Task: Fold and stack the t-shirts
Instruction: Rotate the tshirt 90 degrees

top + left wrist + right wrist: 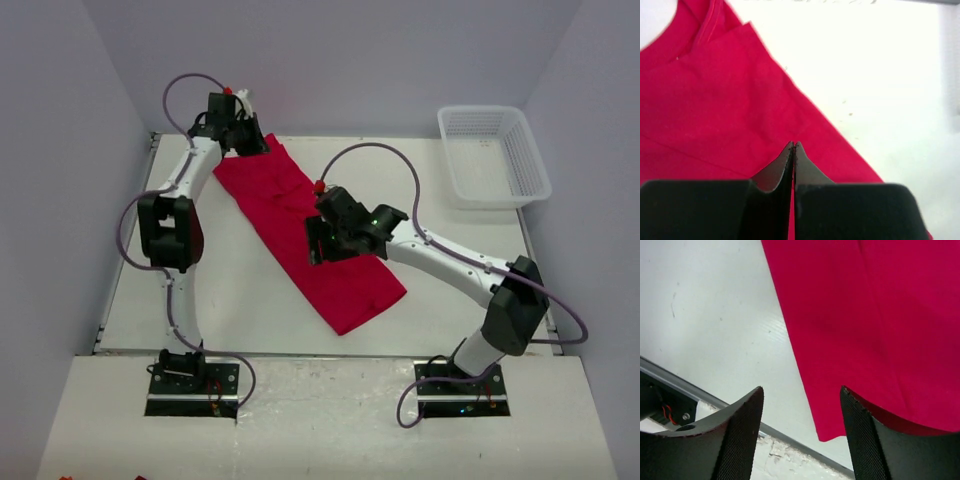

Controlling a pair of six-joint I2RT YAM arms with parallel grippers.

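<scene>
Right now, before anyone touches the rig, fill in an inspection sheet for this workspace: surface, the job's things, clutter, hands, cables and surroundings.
Surface: white table, with bare surface showing around the shirt.
Job's things: one red t-shirt, apparently folded into a long strip and lying flat on the diagonal; no stack yet.
Clutter: white mesh basket at the far right corner, apart from the shirt.
Hands: left hand shut at the shirt's far end, though a grip on the cloth cannot be confirmed; right hand open above the shirt.
Cables: purple cable loops run along both arms.
Surroundings: plain pale walls on three sides.
</scene>
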